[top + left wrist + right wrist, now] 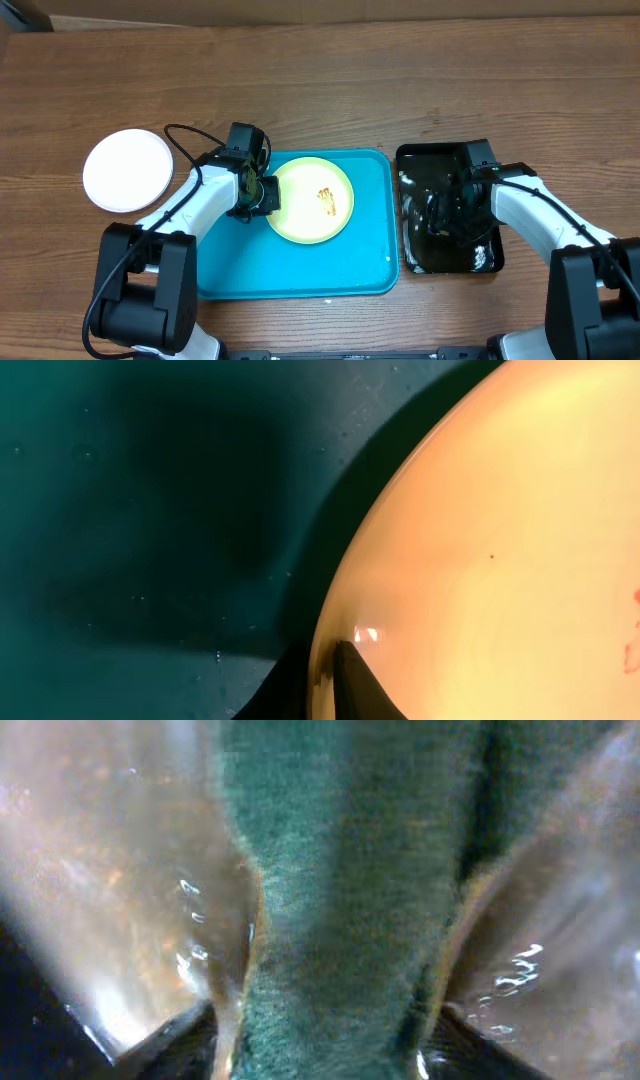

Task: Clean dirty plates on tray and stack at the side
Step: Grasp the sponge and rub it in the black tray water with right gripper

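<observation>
Wooden table (320,90): your L gripper (262,192) pinches the yellow plate (310,200) by its rim on the turquoise tray (300,270), prob. steadying it for scrubbing. R gripper (455,203) stands wide around a green sponge (340,920) over the wet black tray (420,160); can't tell if it grips.

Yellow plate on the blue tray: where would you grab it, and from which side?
Probably by its thin rim at the left edge, coming in from the left arm's side. The yellow plate lies flat on the tray, so only the rim, which seems to stand slightly off the tray, offers a pinch. The left gripper is shut on that edge.
</observation>
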`<state>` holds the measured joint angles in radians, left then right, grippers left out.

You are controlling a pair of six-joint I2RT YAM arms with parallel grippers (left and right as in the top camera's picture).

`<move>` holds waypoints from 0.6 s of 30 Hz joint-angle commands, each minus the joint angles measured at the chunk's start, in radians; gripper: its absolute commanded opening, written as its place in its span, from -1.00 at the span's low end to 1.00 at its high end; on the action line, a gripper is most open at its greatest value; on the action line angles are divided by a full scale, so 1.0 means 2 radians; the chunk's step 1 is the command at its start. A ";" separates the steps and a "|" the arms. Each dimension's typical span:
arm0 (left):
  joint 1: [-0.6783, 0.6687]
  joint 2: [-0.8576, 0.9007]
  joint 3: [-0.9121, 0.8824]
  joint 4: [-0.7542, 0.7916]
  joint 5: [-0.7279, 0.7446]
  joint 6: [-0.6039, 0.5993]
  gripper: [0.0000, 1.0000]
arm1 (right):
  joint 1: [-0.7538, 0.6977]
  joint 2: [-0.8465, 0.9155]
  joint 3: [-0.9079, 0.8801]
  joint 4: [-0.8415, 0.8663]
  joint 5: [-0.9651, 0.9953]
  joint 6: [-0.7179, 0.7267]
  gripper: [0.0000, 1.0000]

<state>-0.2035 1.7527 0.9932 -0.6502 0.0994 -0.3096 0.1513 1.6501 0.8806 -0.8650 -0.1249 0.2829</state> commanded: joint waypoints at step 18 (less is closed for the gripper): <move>-0.003 0.004 -0.006 0.000 -0.012 0.009 -0.70 | 0.000 -0.010 0.010 0.053 0.066 0.002 -0.92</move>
<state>-0.2035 1.7527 0.9932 -0.6502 0.0898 -0.3096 0.1509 1.6501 0.9184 -0.7654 -0.0101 0.2867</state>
